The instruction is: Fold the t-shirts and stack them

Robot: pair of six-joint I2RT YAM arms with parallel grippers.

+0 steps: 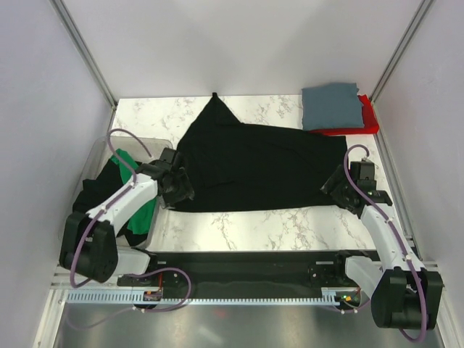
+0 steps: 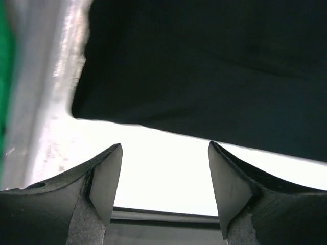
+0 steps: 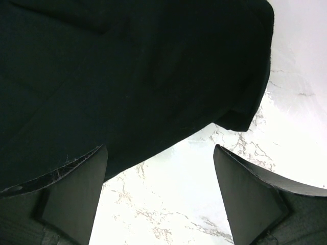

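Left pincer (image 2: 164,153) open, empty, at left edge of black shirt (image 1: 254,167), which lies spread on the surface (image 1: 246,228). Right pincer (image 3: 161,153) open, empty, at its right edge. Risk: either closes short of the hem, only one side lifts, fold skews.

Left claw (image 2: 164,144) is open, nothing between the fingers (image 2: 104,184), only bare white desk (image 2: 163,173), which is blown out. The black t-shirt (image 2: 204,66) fills the top of the frame. Its near edge slopes down to the right, clear of both fingertips, with its corner at the left. Left of that is a blurred glossy strip, likely the clear bin (image 2: 46,102) wall. A sliver of green cloth (image 2: 4,66) shows at the far left edge.
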